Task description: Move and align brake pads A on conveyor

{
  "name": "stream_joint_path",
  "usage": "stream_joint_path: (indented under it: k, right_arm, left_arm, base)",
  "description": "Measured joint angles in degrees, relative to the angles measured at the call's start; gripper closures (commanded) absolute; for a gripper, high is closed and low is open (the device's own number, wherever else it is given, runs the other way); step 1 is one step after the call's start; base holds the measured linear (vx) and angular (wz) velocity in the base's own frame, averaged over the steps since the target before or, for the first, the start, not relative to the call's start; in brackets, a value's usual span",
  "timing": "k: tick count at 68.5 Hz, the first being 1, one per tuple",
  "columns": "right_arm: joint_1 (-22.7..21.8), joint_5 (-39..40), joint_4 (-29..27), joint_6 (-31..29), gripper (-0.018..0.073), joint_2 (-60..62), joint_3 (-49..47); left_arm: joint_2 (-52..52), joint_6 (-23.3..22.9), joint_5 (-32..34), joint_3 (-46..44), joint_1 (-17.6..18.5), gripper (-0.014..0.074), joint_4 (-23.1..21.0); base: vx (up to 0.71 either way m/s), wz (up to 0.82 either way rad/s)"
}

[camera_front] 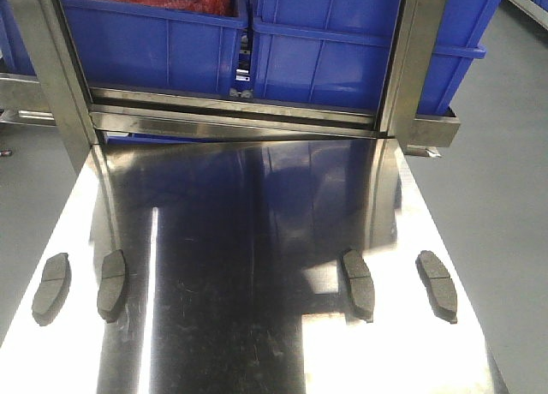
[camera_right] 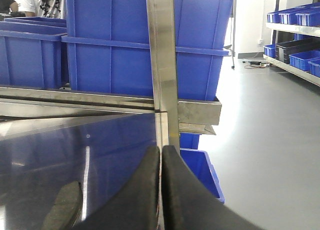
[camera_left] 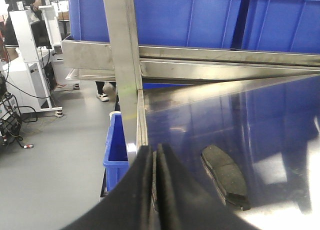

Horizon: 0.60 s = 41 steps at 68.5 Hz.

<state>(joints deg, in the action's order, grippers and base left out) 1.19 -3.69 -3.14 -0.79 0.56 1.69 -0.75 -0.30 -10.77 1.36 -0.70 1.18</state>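
- Four dark grey, curved, matte brake pads (camera_front: 111, 284) lie on the shiny stainless steel tabletop (camera_front: 257, 343).
- Left gripper (camera_left: 154, 151) and right gripper (camera_right: 161, 151): smooth black jaws clenched, empty.

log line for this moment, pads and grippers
stage: before pick | brake pads: four on steel table, two left, two right, none gripped | left gripper: shut, empty | right gripper: shut, empty | conveyor: not in view
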Motion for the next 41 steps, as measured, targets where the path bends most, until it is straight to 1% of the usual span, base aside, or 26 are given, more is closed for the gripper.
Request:
stream_joint_path:
  k: [17, 25, 34, 41]
  right_arm:
    - [0.0, 0.0, 0.0, 0.0, 0.0562, 0.0, 0.0]
    - [0.0, 0.0, 0.0, 0.0, 0.0562, 0.0, 0.0]
    - [0.0, 0.0, 0.0, 0.0, 0.0562, 0.0, 0.0]
    - [0.0, 0.0, 0.0, 0.0, 0.0562, 0.0, 0.0]
  left_arm:
    - [0.0, 0.0, 0.06, 0.0, 0.0, 0.0603, 0.0]
    - [0.0, -1.28, 1.07, 0.0, 0.0, 0.0603, -0.46]
    - [0.0, -1.5, 2.0, 0.0, 0.0, 0.0603, -0.46]
    - [0.0, -1.55, 6.83, 0.0, 0.0, 0.0603, -0.46]
  base:
    - [0.0, 0.0]
    - [0.0, 0.0]
    - [0.0, 0.0]
    - [0.0, 0.0]
